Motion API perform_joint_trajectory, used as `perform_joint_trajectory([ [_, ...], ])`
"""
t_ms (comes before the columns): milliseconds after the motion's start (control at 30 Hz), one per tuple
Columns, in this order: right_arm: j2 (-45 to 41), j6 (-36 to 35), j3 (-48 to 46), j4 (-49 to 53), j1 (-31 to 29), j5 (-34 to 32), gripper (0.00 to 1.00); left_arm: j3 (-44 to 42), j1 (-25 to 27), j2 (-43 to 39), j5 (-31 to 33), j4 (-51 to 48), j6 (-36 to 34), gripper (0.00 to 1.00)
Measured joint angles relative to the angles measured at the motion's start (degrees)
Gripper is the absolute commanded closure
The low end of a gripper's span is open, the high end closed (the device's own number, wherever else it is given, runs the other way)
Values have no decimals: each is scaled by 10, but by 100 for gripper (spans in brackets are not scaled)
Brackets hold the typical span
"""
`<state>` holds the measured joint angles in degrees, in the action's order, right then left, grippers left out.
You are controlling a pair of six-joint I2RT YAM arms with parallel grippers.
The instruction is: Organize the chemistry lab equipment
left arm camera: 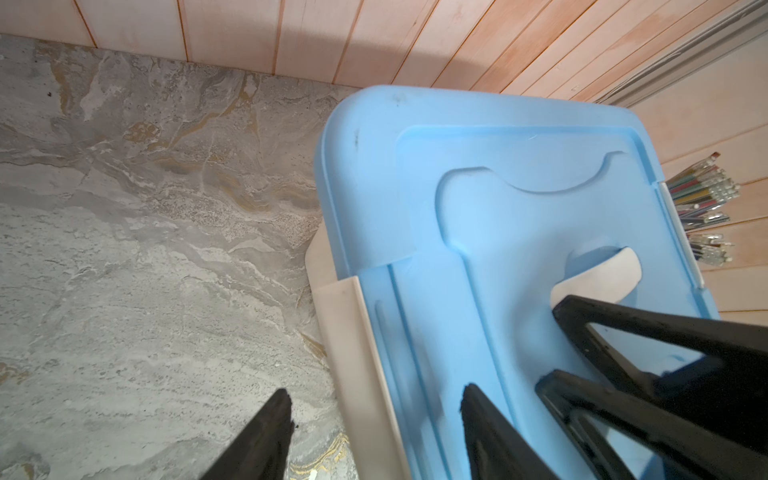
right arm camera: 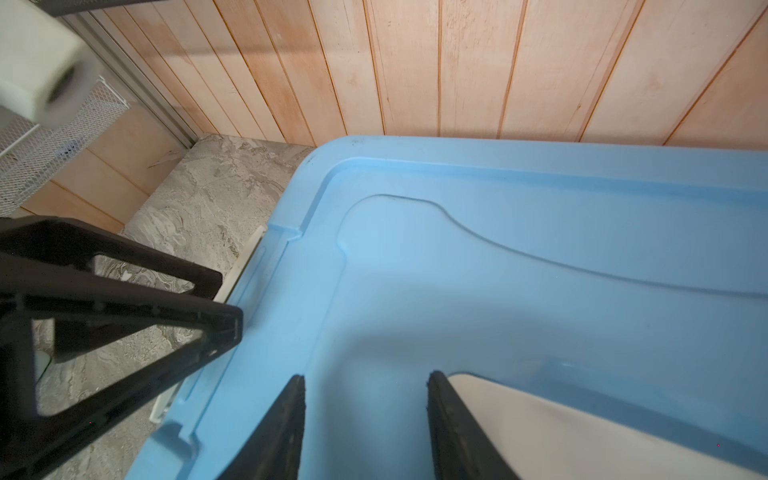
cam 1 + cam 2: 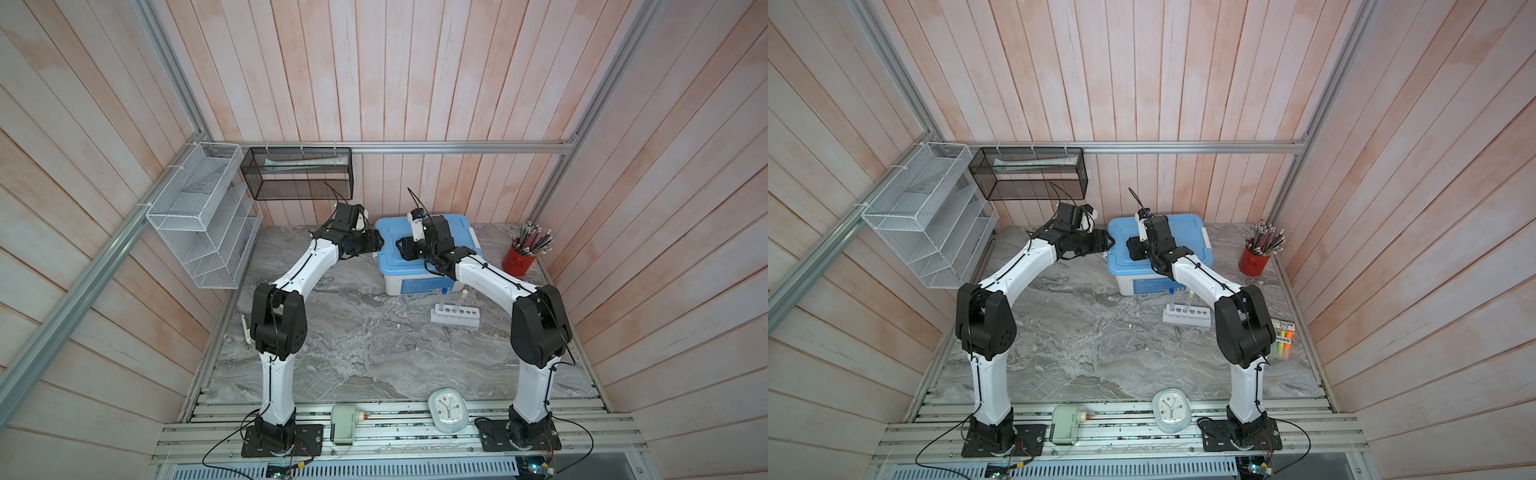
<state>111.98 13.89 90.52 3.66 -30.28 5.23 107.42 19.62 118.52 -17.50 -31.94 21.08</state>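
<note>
Two tubes stand upright in the white rack [image 3: 455, 316], nearest: blue-capped tube [image 3: 444, 296] and white-capped tube [image 3: 462, 300]; the other holes are empty. Beyond it the box is shut under its blue lid [image 3: 457, 228], contents hidden. The left gripper [image 1: 376, 399] gapes astride the white side latch [image 1: 353, 353], gripping nothing, likely to unclip it. The right gripper [image 2: 365, 380] hangs part-open over the lid beside the white handle [image 2: 540, 415], empty.
</note>
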Motion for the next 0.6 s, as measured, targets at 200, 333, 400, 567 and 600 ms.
perform_joint_trajectory([
  [200,1,0,-1,-4,0,2,52,0,0,3,-1,0,2,42],
  [333,1,0,-7,-13,1,4,52,3,1,3,-1,-3,2,46],
  [400,1,0,-10,-19,2,5,52,10,2,3,-1,-7,2,49],
  [567,1,0,-17,-33,3,8,52,35,6,9,2,-17,1,54],
  [600,1,0,-18,-35,3,9,52,40,6,11,5,-20,1,54],
])
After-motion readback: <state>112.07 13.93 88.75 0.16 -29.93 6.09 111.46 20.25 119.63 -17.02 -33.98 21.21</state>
